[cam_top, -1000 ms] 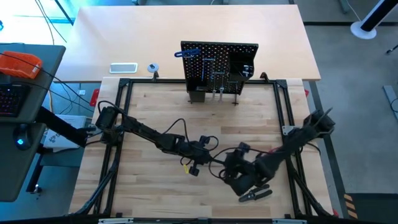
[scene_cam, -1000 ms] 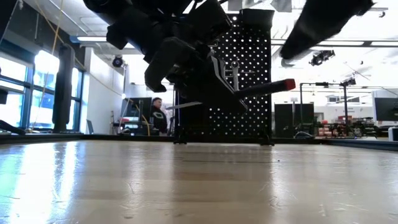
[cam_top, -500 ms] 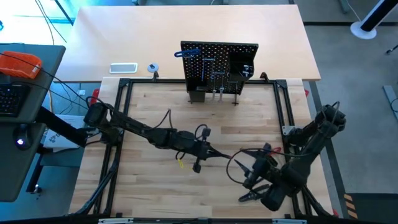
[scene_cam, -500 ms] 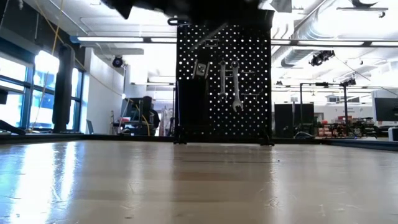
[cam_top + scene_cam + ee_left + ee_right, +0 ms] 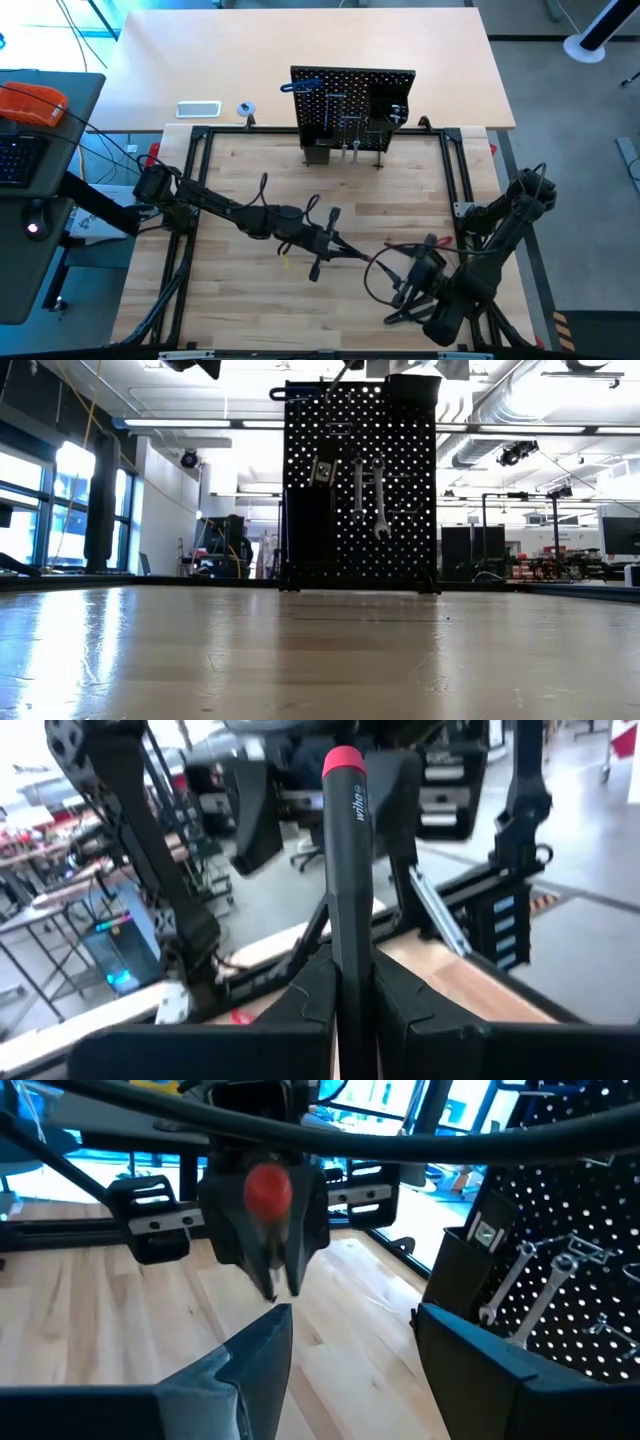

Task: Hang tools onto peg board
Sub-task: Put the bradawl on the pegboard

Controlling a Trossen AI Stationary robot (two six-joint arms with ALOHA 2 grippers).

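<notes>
The black screwdriver [image 5: 347, 880] with a red end is sticking out beyond the left gripper [image 5: 348, 988], which is clamping it ready for hanging. The peg board [image 5: 352, 104] is standing well ahead. The right gripper [image 5: 350, 1345] is waiting nearby, gaping and empty.

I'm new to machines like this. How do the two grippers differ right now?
The left gripper has its jaws shut on a black screwdriver with a red tip; the right gripper has its jaws open and holds nothing. In the view from above, the left gripper sits near the table's middle, the right gripper nearer the front right corner. Both are dark, two-fingered, and off the wooden table.
</notes>
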